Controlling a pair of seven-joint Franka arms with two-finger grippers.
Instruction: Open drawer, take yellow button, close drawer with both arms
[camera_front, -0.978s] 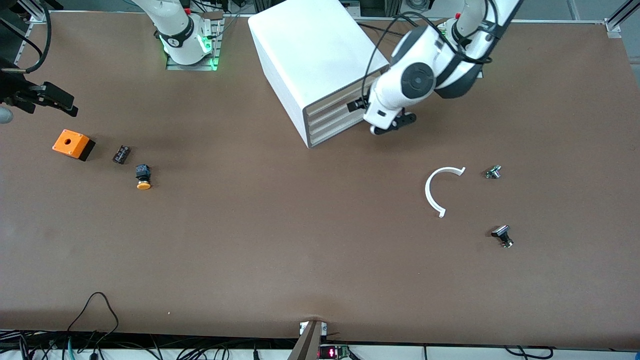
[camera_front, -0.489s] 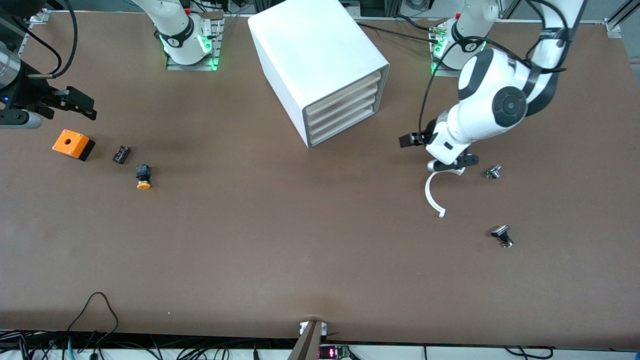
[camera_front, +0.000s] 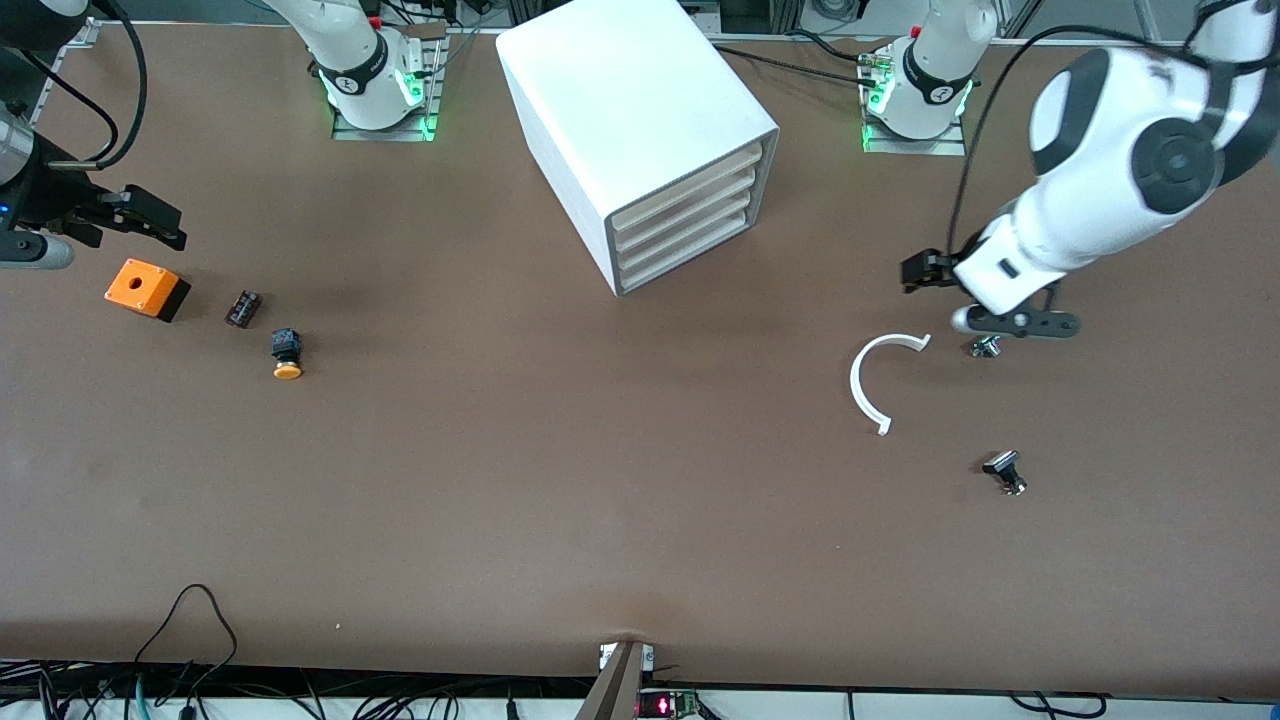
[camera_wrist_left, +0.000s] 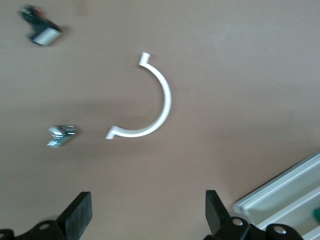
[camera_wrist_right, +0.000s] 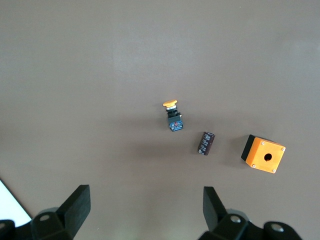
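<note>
Cabinet (camera_front: 640, 130) sits mid-table near the bases, all four drawers shut; top drawer (camera_front: 690, 187) flush with the three below it, fronts facing roughly 4 o'clock in the front view. Button (camera_front: 287, 355) is out on the table toward the right arm's end, lying on its side, orange cap pointing to the front camera, well apart from the cabinet. At about 10 o'clock from it lies a small black part (camera_front: 243, 308), then the orange box (camera_front: 146, 289) with a hole, farther out toward the table edge. Right gripper (camera_front: 120, 222) hangs over the table just at 12 o'clock of the orange box, fingers (camera_wrist_right: 75, 207) spread wide, holding nothing; its wrist view shows button (camera_wrist_right: 173, 116), black part (camera_wrist_right: 206, 143) and box (camera_wrist_right: 263, 153) below it. Left gripper (camera_front: 985, 300) hovers toward the left arm's end, over a small silver part (camera_front: 986, 347), jaws wide apart, empty. White half-ring (camera_front: 875, 380) lies just beside that part, toward the table's middle. Another black-and-silver part (camera_front: 1005, 472) lies nearer the front camera, at 6 o'clock from the silver one. Left wrist view shows the half-ring (camera_wrist_left: 150, 100), silver part (camera_wrist_left: 61, 136) and a corner of the cabinet (camera_wrist_left: 285, 200).
</note>
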